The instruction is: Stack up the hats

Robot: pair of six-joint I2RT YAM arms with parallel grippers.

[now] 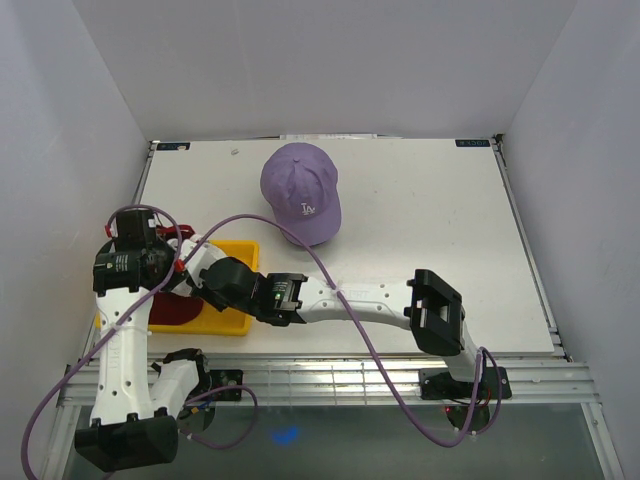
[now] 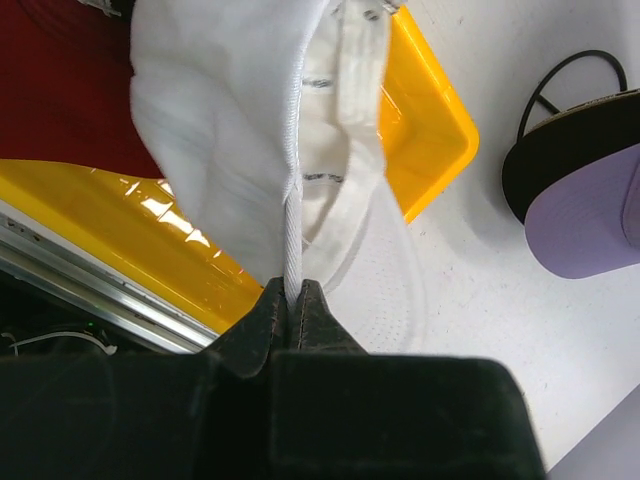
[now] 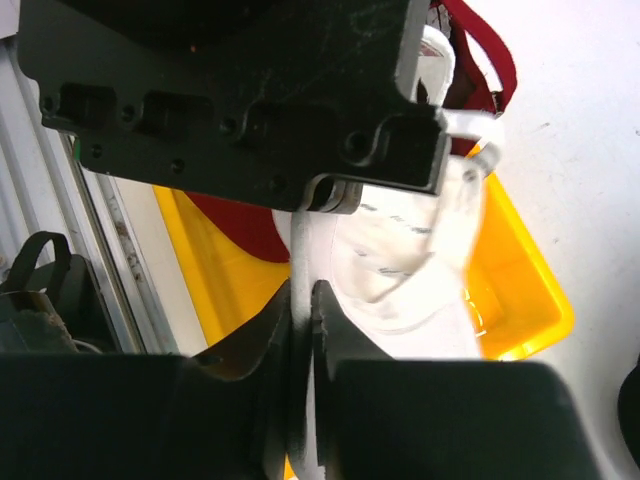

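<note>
Overhead, arms (image 1: pixel 240 285) hide the white hat (image 2: pixel 220 130) clamped by left gripper (image 2: pixel 293 297), right gripper (image 3: pixel 303 300).

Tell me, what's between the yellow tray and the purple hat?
White table, with a thin black loop by the hat, in the left wrist view. In the top view, a purple cable crosses it.

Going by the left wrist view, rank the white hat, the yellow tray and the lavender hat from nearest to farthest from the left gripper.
1. white hat: its edge is clamped in the jaws of the left gripper, straight ahead.
2. yellow tray: just beyond, behind the hat.
3. lavender hat: lying apart, far right.
</note>
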